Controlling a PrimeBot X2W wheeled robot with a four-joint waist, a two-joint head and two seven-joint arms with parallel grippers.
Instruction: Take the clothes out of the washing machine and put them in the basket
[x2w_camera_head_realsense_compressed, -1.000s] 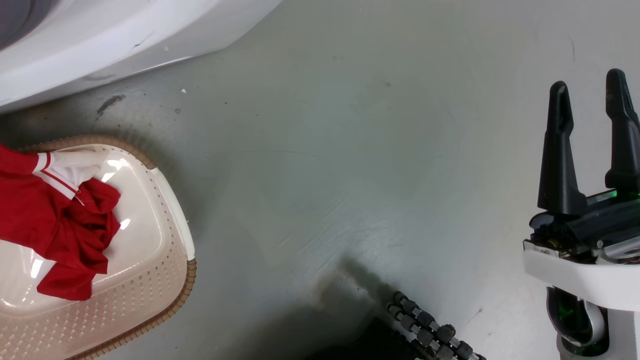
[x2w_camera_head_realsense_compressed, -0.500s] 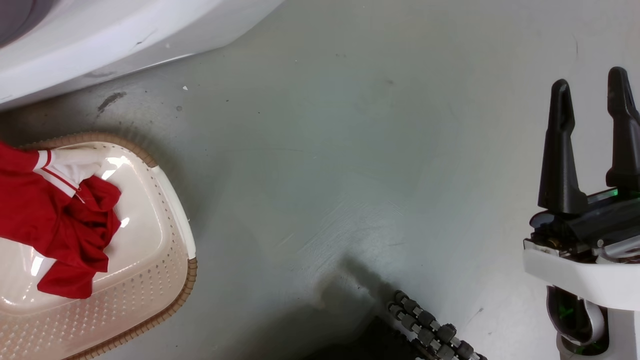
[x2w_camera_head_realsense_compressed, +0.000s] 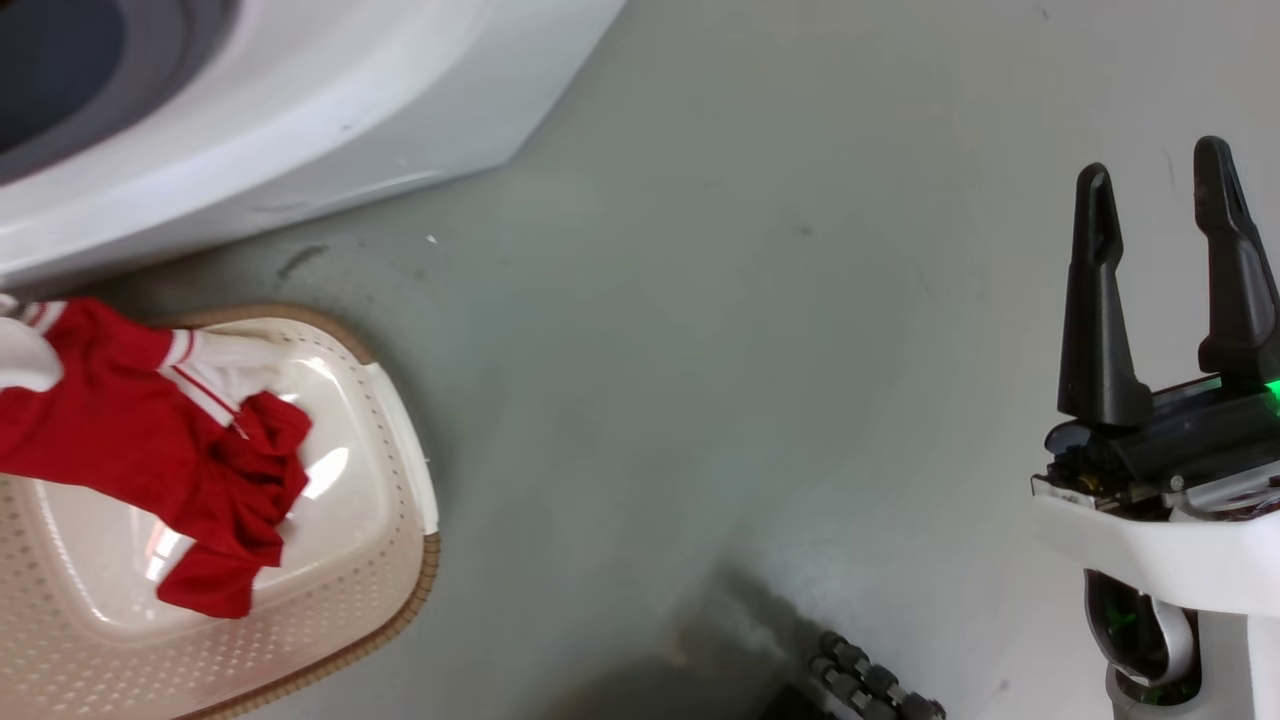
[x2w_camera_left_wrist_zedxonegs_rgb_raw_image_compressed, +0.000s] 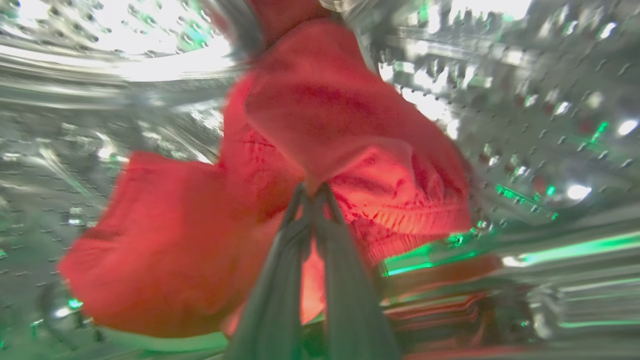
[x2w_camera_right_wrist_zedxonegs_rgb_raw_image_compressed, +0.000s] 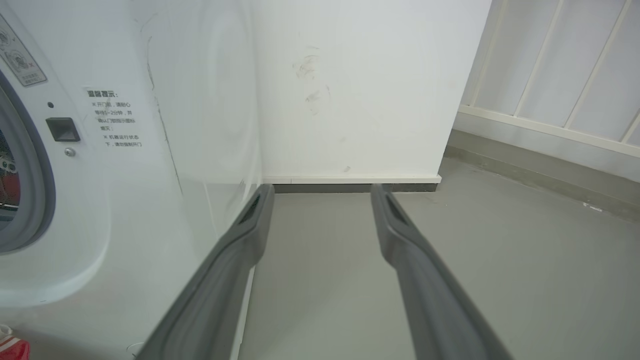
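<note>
Inside the perforated steel drum (x2w_camera_left_wrist_zedxonegs_rgb_raw_image_compressed: 525, 90) of the washing machine (x2w_camera_head_realsense_compressed: 300, 110), my left gripper (x2w_camera_left_wrist_zedxonegs_rgb_raw_image_compressed: 312, 192) is shut on a bright red garment (x2w_camera_left_wrist_zedxonegs_rgb_raw_image_compressed: 310, 130), which bunches and hangs around the fingertips. Another red piece of the clothes (x2w_camera_head_realsense_compressed: 150, 450), with white stripes and trim, lies draped in the cream basket (x2w_camera_head_realsense_compressed: 400, 480) on the floor at the lower left of the head view. My right gripper (x2w_camera_head_realsense_compressed: 1155, 190) stands open and holds nothing at the right of the head view, far from the basket. The right wrist view has the same gripper (x2w_camera_right_wrist_zedxonegs_rgb_raw_image_compressed: 320, 192) pointing past the machine's white front (x2w_camera_right_wrist_zedxonegs_rgb_raw_image_compressed: 150, 165).
The machine's grey door seal (x2w_camera_right_wrist_zedxonegs_rgb_raw_image_compressed: 35, 200) shows at the left of the right wrist view. A white wall (x2w_camera_right_wrist_zedxonegs_rgb_raw_image_compressed: 360, 90) with a dark skirting stands behind the machine, and pale railing (x2w_camera_right_wrist_zedxonegs_rgb_raw_image_compressed: 550, 75) to its right. Grey floor (x2w_camera_head_realsense_compressed: 720, 350) spreads between basket and right gripper. My dark wheel rollers (x2w_camera_head_realsense_compressed: 870, 685) sit at bottom.
The head camera has shifted, so the basket and machine sit lower and further right in view, with more of the door opening showing. The garment in the basket and the right gripper look unmoved.
</note>
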